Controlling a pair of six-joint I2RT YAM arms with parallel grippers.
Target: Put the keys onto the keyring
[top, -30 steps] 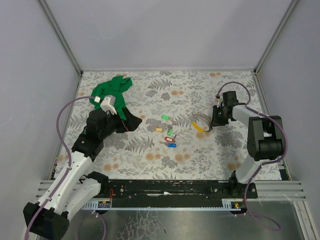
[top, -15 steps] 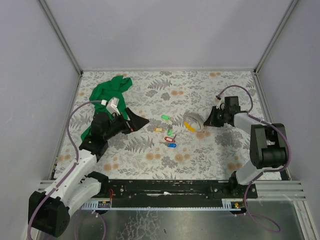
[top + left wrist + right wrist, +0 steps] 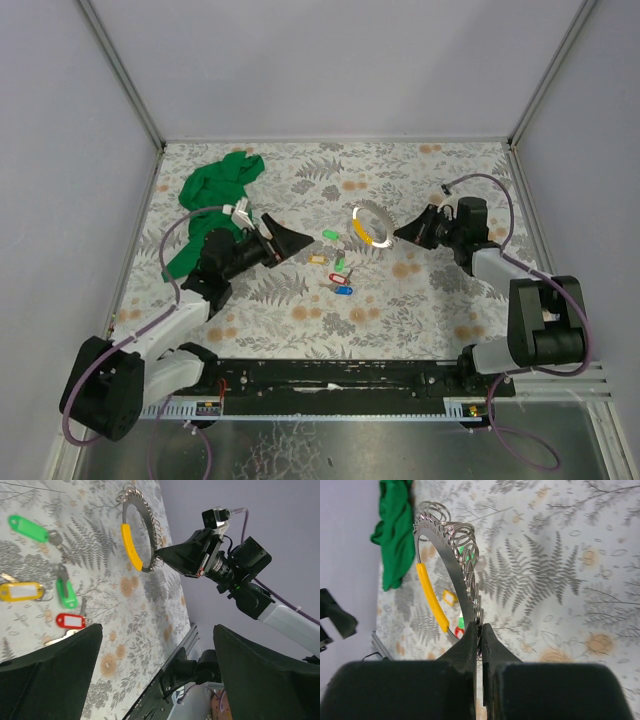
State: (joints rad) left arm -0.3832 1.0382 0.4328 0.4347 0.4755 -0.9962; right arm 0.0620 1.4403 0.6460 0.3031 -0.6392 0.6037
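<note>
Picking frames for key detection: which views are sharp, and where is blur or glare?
Top view: even, soft light, faint shadows, keys small but crisp. Left wrist view: keyring sharp, left fingers dark and blurred. Right wrist view: right fingers black, soft-edged; bright sheen on the keyring's coils.

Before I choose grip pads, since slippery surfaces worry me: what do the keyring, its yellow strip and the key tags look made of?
The keyring looks like metal: silver-grey and shiny, with bright glints on its flat band and wire coils. The yellow strip is probably a plastic or rubber sleeve, smooth and evenly coloured; which of the two is unclear. The key tags seem to be glossy coloured plastic with pale label windows.
</note>
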